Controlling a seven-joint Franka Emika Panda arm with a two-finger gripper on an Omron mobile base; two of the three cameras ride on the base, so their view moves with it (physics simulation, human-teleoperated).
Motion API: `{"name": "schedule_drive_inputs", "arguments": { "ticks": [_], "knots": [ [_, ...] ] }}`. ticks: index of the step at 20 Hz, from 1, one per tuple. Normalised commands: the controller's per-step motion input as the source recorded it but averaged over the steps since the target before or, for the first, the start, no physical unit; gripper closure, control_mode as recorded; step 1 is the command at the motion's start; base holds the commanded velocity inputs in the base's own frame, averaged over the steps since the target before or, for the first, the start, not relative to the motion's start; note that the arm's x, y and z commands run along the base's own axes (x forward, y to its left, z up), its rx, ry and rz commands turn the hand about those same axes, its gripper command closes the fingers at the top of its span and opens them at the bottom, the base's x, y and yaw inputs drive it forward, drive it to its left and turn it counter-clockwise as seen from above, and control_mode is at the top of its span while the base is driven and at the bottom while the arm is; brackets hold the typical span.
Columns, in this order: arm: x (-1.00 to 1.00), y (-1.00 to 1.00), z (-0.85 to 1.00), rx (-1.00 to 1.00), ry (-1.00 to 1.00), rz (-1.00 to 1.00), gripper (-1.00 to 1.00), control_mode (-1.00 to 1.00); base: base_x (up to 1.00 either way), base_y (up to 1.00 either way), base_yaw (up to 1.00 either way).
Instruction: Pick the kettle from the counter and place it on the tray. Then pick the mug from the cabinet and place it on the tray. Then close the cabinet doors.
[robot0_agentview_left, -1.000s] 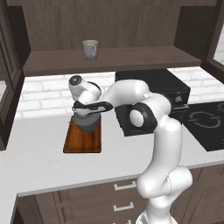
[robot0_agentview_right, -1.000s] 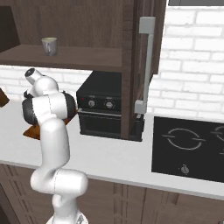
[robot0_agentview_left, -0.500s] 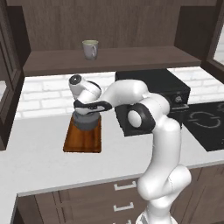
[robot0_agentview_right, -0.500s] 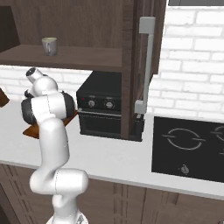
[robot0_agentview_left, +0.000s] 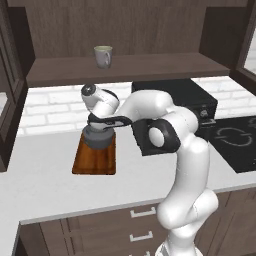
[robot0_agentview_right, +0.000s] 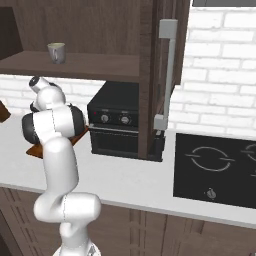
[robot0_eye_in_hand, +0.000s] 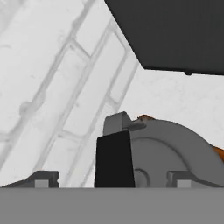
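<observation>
The dark grey kettle (robot0_agentview_left: 98, 138) stands on the reddish-brown tray (robot0_agentview_left: 95, 159) on the pale counter (robot0_agentview_left: 50, 180). My gripper (robot0_agentview_left: 102, 122) hovers just over the kettle's top, open. In the hand view the gripper (robot0_eye_in_hand: 112, 178) has its fingertips (robot0_eye_in_hand: 41, 177) spread wide on either side of the kettle's black handle (robot0_eye_in_hand: 113, 159), clear of it, with the kettle's grey body (robot0_eye_in_hand: 170, 144) below. The pale mug (robot0_agentview_left: 103, 56) sits on the cabinet shelf (robot0_agentview_left: 150, 65), up and behind the gripper. From the right base view, the mug (robot0_agentview_right: 56, 52) is at the shelf's left. A cabinet door (robot0_agentview_right: 150, 75) stands open.
A black oven (robot0_agentview_left: 175, 100) sits on the counter right of the tray, close behind my arm. A dark cooktop (robot0_agentview_left: 235, 142) lies further right. The open door's grey bar handle (robot0_agentview_right: 167, 75) hangs over the oven's right side. A white brick wall (robot0_agentview_left: 45, 107) backs the counter.
The jaws are open on either side of the kettle's handle. The kettle stays on the tray and the arm has barely moved.
</observation>
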Motion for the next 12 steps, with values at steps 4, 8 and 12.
{"name": "schedule_drive_inputs", "arguments": {
  "ticks": [4, 8, 12],
  "knots": [
    [-0.17, 0.00, 0.24, 0.00, -0.21, 0.00, -1.00, -1.00, 0.00, 0.00, 0.00],
    [-0.32, 0.00, 0.34, 0.00, -0.22, 0.00, -1.00, -1.00, 0.00, 0.00, 0.00],
    [-0.39, 0.01, 0.37, 0.00, -0.21, 0.00, -1.00, -1.00, 0.00, 0.00, 0.00]
  ]
}}
